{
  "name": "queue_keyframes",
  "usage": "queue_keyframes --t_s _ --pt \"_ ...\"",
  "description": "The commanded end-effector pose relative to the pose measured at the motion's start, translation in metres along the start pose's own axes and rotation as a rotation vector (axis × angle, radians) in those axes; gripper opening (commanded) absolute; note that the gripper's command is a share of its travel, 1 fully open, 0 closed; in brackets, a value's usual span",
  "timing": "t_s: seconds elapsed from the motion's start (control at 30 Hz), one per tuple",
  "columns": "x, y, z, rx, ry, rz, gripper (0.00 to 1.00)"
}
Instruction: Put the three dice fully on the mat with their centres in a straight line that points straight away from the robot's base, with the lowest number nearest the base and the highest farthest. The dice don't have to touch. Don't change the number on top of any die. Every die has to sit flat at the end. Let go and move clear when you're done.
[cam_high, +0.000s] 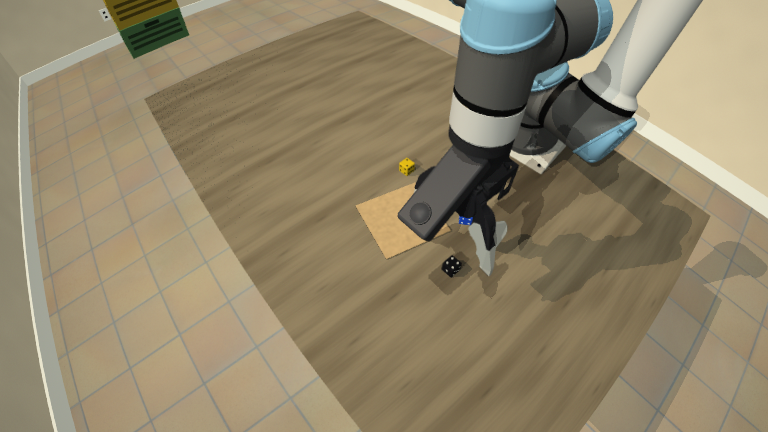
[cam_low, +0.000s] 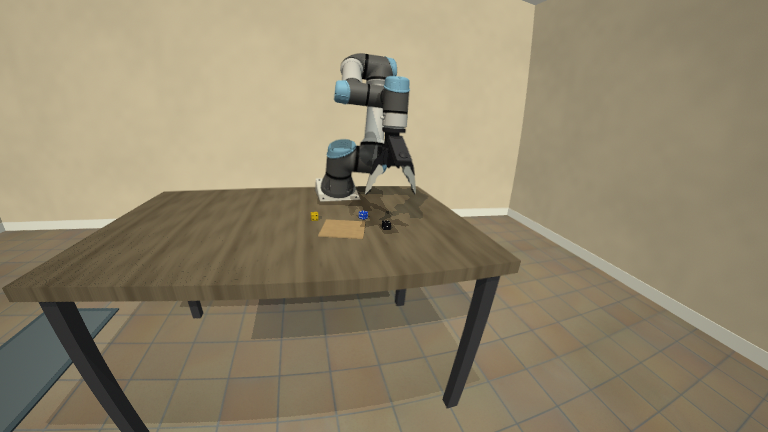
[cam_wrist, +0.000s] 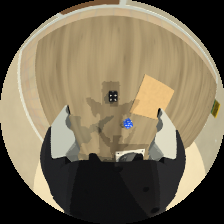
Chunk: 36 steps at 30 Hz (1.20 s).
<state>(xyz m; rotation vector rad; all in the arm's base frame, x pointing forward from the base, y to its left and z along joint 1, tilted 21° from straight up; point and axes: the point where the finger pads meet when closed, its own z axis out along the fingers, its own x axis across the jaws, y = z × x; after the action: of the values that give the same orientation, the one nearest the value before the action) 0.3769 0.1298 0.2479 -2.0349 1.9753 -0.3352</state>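
A tan mat (cam_high: 375, 214) (cam_low: 342, 229) (cam_wrist: 154, 97) lies on the table. A black die (cam_high: 451, 265) (cam_low: 386, 225) (cam_wrist: 113, 96) sits flat off the mat, to its right in the exterior view. A blue die (cam_high: 465, 220) (cam_low: 363, 214) (cam_wrist: 128, 123) sits off the mat near its base-side corner, partly hidden by the gripper in the top view. A yellow die (cam_high: 407, 166) (cam_low: 314, 216) sits off the mat on the other side and is not visible in the wrist view. Top numbers are too small to read surely. My gripper (cam_low: 390, 192) (cam_wrist: 114, 106) is open and empty, raised above the table.
The robot's white base plate (cam_high: 538, 161) (cam_low: 338, 197) (cam_wrist: 130, 155) stands at the back of the wooden table (cam_high: 300, 134) (cam_low: 214, 247). The blue die is between the mat and the base. Yellow and green crates (cam_high: 155, 32) stand on the floor beyond the table.
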Motion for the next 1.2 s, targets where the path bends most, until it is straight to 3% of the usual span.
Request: queue_keyframes --t_s 0.0,0.77,1.17 --pt "0.001 0.001 -0.029 -0.003 -0.002 0.0 1.0" --pt "0.002 0.001 -0.035 -0.005 -0.001 0.006 1.0" --pt "0.024 0.005 -0.033 -0.02 0.008 0.083 1.0"
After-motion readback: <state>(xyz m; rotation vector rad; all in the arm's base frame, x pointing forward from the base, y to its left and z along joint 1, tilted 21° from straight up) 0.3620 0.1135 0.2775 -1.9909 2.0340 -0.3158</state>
